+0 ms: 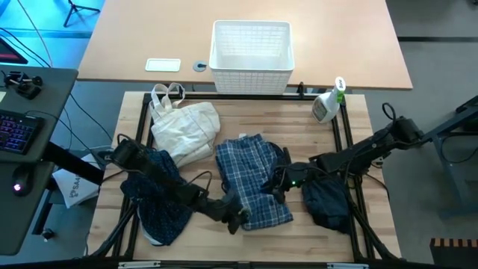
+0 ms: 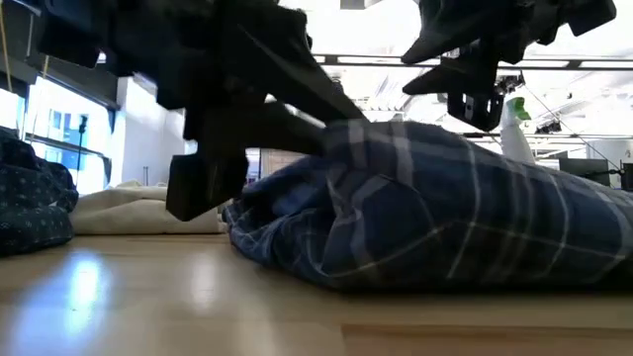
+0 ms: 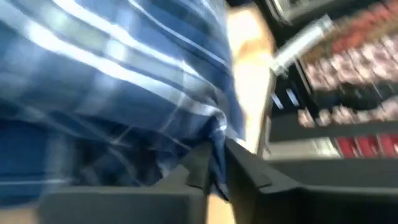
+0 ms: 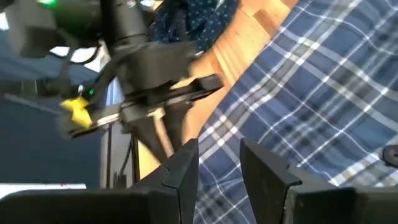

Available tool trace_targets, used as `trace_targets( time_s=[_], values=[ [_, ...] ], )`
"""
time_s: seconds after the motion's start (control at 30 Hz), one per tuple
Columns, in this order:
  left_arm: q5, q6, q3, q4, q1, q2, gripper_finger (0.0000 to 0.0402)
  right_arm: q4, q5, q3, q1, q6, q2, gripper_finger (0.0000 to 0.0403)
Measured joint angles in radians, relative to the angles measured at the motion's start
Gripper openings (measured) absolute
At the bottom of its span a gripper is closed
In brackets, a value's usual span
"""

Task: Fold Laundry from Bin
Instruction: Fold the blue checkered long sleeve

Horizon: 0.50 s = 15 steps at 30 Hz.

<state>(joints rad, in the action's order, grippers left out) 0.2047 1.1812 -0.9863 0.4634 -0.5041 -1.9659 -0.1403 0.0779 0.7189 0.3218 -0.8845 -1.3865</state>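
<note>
Left gripper (image 3: pixel 214 171) pinches the plaid shirt (image 1: pixel 250 187) near the worktop's front edge; right gripper (image 4: pixel 219 163), fingers parted and empty, hovers above; a thin pinch could slip.

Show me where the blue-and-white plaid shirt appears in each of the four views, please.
High view: plaid shirt lies mid-table, between the two grippers.
Low view: it fills the centre and right.
Left wrist view: it covers most of the picture, with a fold of it between the left gripper's fingers.
Right wrist view: on the right side.
Shared landmark: the wooden table.
</note>
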Motion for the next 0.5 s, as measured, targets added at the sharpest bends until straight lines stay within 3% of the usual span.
trace_targets(
  time_s=[0.27,0.5],
  values=[
    [-0.128,-0.113,0.001,-0.103,-0.013,0.028,0.0003,-0.035,0.040,0.000,-0.029,-0.044,-0.161,0.0104],
    [-0.269,-0.116,0.001,-0.165,-0.057,0.056,0.0001,-0.079,0.103,0.000,-0.100,-0.264,-0.367,0.0020]
  ],
)
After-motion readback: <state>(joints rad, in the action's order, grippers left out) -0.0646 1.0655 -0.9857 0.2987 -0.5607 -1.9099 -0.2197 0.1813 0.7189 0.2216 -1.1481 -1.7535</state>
